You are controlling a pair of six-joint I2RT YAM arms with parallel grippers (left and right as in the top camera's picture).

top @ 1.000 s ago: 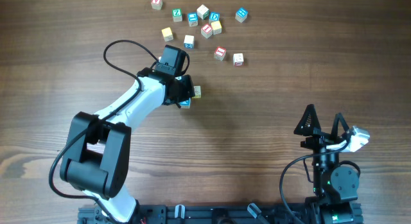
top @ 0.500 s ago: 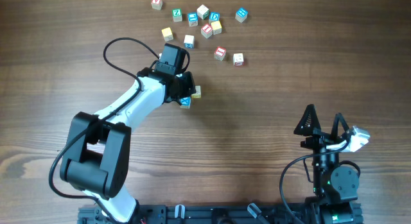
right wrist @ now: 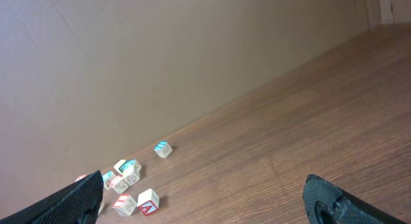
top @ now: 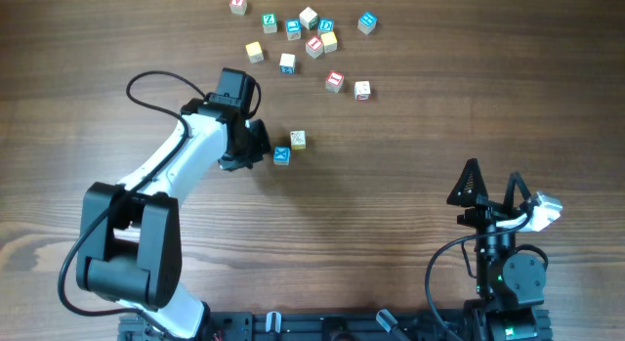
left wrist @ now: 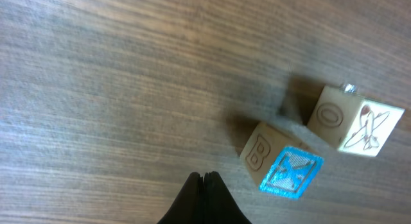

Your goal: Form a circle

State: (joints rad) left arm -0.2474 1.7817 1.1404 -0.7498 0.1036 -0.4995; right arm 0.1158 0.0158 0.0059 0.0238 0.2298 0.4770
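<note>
Left claw (left wrist: 204,185) is pressed fully together and pinching nothing, its tips over the counter (left wrist: 96,89) just short of the blue-faced cube (left wrist: 282,165). Right claw (top: 493,171) is spread wide and empty, well apart at my right. The circle isn't formed yet. I've got only that blue-faced cube and a cream cube (left wrist: 355,121) mid-counter, just beside each other, and I can't tell if their corners touch. Loose cubes (top: 314,46) lie scattered at the far edge, their letters too small to read from overhead. The left wrist view cuts the claw's fingers off at the bottom edge. In the right wrist view a finger hides part of the scatter.
</note>
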